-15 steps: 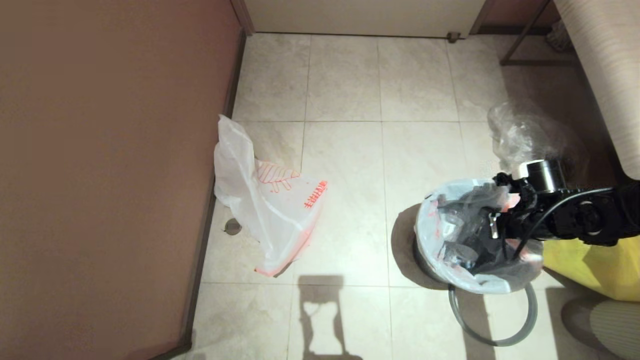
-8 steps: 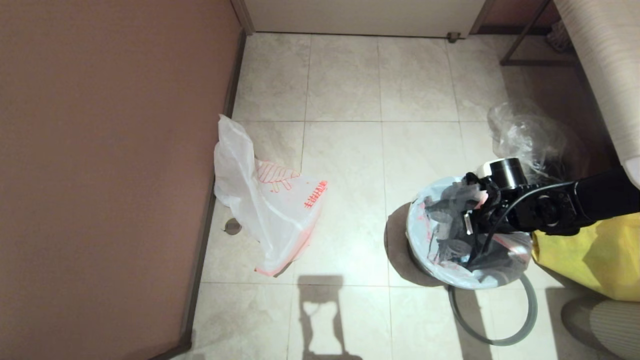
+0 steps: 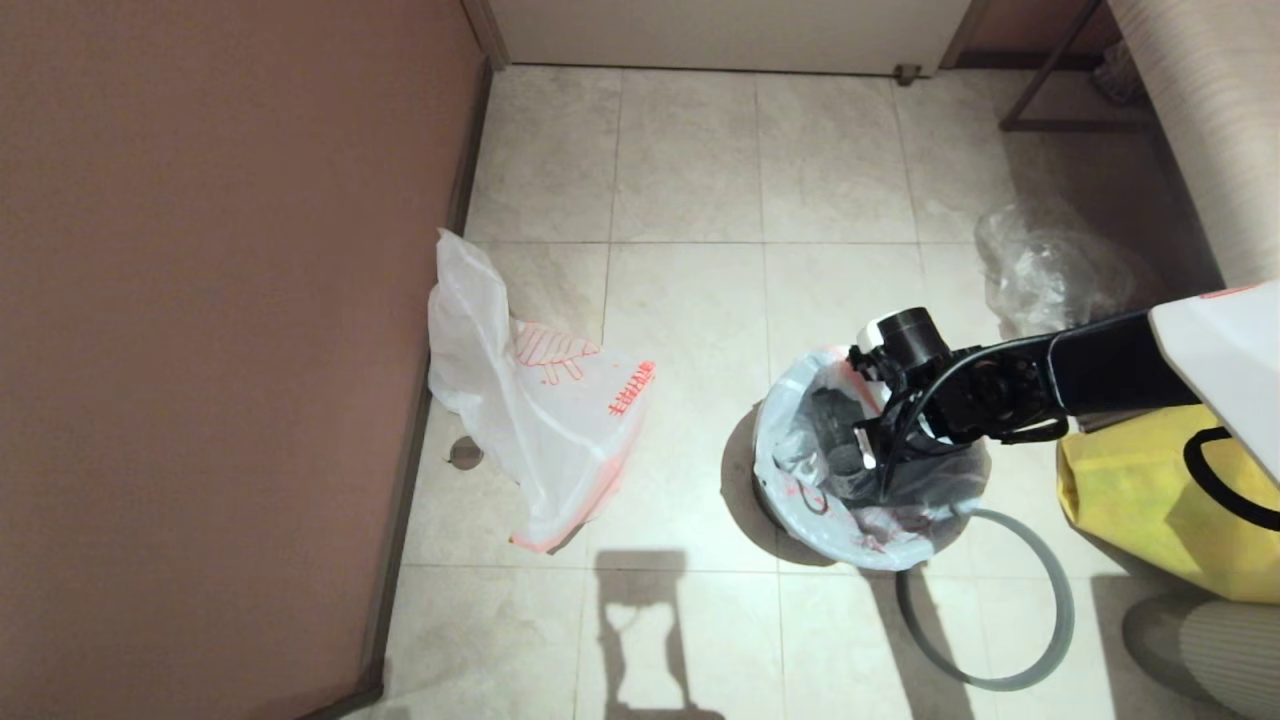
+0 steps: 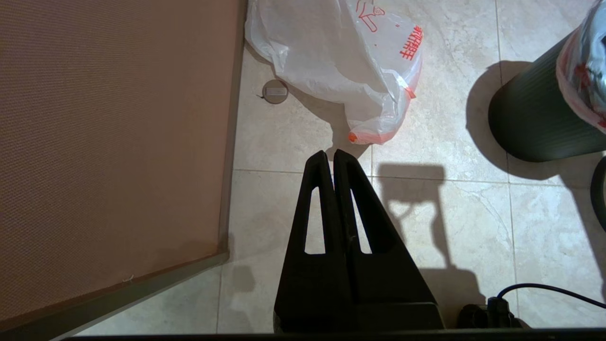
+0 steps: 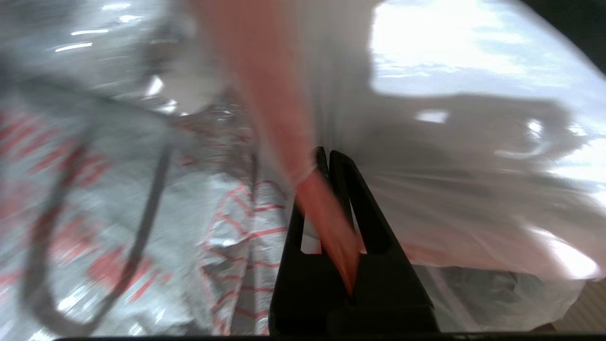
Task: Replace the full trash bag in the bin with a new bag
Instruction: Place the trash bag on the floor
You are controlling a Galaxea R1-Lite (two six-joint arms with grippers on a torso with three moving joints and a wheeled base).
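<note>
The full trash bag (image 3: 800,490) sits in the black bin (image 4: 530,123), its white plastic folded over the bin's rim and dark and clear rubbish showing inside. My right gripper (image 3: 868,450) reaches into the bin's mouth and is shut on the bag's orange-pink edge (image 5: 326,222); white film (image 5: 473,142) stretches past the right gripper (image 5: 326,154). The grey rim ring (image 3: 1040,640) lies flat on the floor beside the bin. The new bag (image 3: 530,420) lies limp by the left wall. My left gripper (image 4: 330,154) hangs shut and empty above the floor, near the new bag's (image 4: 341,52) corner.
A brown wall (image 3: 200,350) bounds the left side, with a floor drain (image 3: 465,453) at its foot. A yellow fabric sack (image 3: 1160,500) stands right of the bin. A clear crumpled bag (image 3: 1050,270) lies behind it. Pale tiles separate the bin from the new bag.
My right arm has swung left, holding the bag's edge. The bin and bag have slid left with it, off the grey ring, which stayed put.
</note>
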